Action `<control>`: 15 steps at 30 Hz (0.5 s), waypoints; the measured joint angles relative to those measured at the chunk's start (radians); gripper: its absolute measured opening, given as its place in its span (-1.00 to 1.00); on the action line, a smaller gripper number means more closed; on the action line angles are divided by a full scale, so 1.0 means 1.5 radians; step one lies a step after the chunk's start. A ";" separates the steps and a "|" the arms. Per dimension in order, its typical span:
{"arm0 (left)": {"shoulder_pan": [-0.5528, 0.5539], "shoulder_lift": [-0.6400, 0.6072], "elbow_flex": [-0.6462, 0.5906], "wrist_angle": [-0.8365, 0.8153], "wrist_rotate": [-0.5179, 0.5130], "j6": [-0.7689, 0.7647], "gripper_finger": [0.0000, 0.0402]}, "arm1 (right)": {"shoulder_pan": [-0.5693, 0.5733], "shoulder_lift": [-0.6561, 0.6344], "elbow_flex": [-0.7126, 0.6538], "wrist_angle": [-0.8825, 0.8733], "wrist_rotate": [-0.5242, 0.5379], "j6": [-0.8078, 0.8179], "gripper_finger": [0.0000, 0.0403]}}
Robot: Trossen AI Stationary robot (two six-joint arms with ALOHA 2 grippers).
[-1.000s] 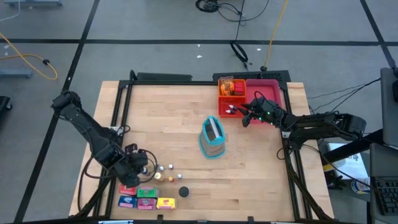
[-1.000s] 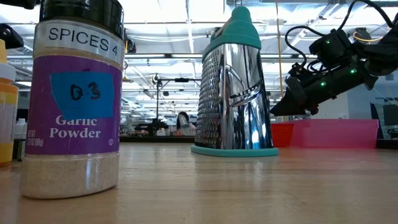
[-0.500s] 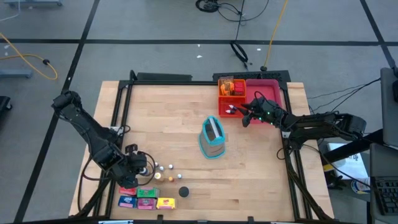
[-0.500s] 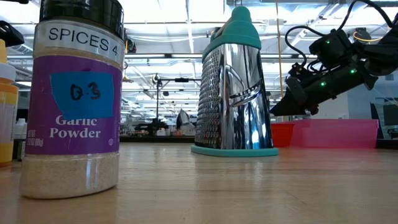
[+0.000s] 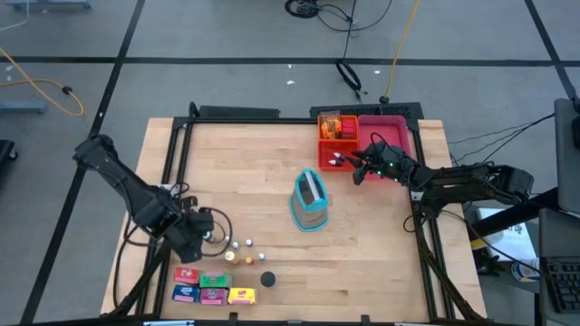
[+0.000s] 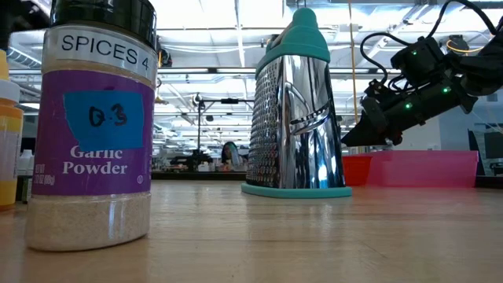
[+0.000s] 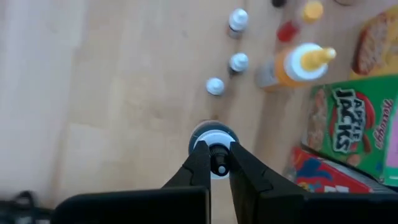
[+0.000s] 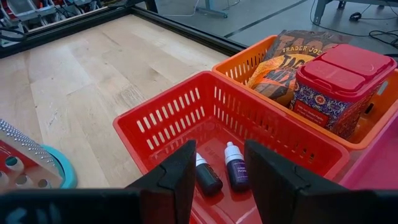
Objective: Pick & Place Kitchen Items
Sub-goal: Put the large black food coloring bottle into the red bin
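Bottle sits pinched by its cap in your closed left gripper near the boxes; lift it straight, while your right gripper, half-open and empty, waits over the red basket.

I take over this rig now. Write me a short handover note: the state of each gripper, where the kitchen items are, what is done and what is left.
Left gripper: shut on a small white-capped bottle, at the table's near left.
Right gripper: open and empty, over the red slotted basket.
Done: two small dark bottles lie in that basket.
Left: three small white-capped bottles, the yellow squeeze bottle, the green cereal box and the other small boxes wait at the near left edge.
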 joint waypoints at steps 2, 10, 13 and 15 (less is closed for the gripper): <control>0.024 0.000 0.028 -0.025 -0.016 0.028 -0.92 | 0.000 0.000 0.000 0.000 0.000 0.000 -0.36; 0.157 -0.001 0.140 -0.089 -0.063 0.149 -0.92 | 0.000 0.000 0.000 0.001 0.000 0.000 -0.36; 0.219 0.000 0.169 -0.086 -0.085 0.205 -0.92 | 0.000 0.000 0.000 0.015 -0.002 0.000 -0.36; 0.264 0.002 0.187 -0.074 -0.097 0.241 -0.92 | 0.000 0.000 0.000 0.030 -0.002 0.000 -0.36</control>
